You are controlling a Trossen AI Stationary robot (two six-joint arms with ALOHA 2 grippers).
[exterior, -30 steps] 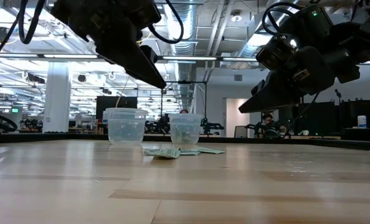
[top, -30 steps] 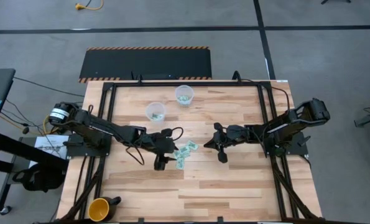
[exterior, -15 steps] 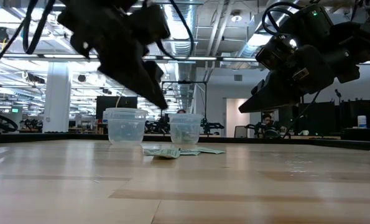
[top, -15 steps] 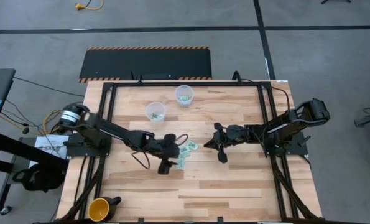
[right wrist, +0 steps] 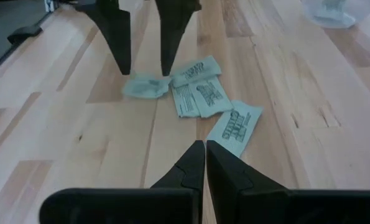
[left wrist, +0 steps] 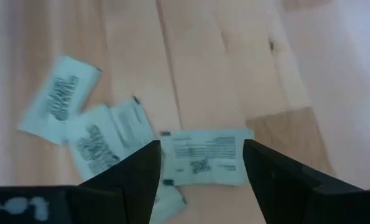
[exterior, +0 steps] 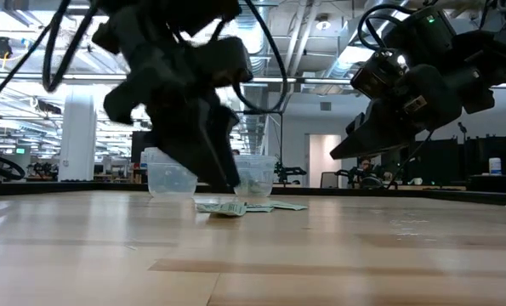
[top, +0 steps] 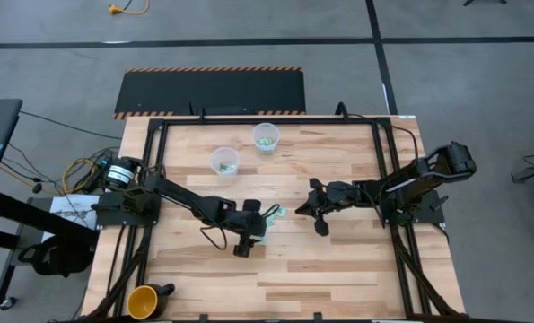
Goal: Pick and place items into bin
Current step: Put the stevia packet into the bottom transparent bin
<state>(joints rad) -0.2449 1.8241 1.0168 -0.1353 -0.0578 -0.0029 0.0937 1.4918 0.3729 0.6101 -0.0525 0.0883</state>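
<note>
Here the left claw [left wrist: 200, 163] hangs wide over the packets [top: 271, 215] at the worktop [top: 338, 269] centre, one packet [left wrist: 206, 155] lying crosswise between its fingers; the right claw [right wrist: 204, 163], shut and empty, waits just right.

Four cameras, one wooden table

The high view looks straight down on the whole pale plank-topped wooden table [top: 338, 260]; the low view sits at tabletop level, facing across it into the room behind. Each wrist view looks close along its own arm's dark fingers at the boards. All four share the cluster of small mint-green and white wrapped packets [top: 273, 213] [exterior: 235, 207] [left wrist: 206, 157] [right wrist: 200, 93] mid-table.
</note>
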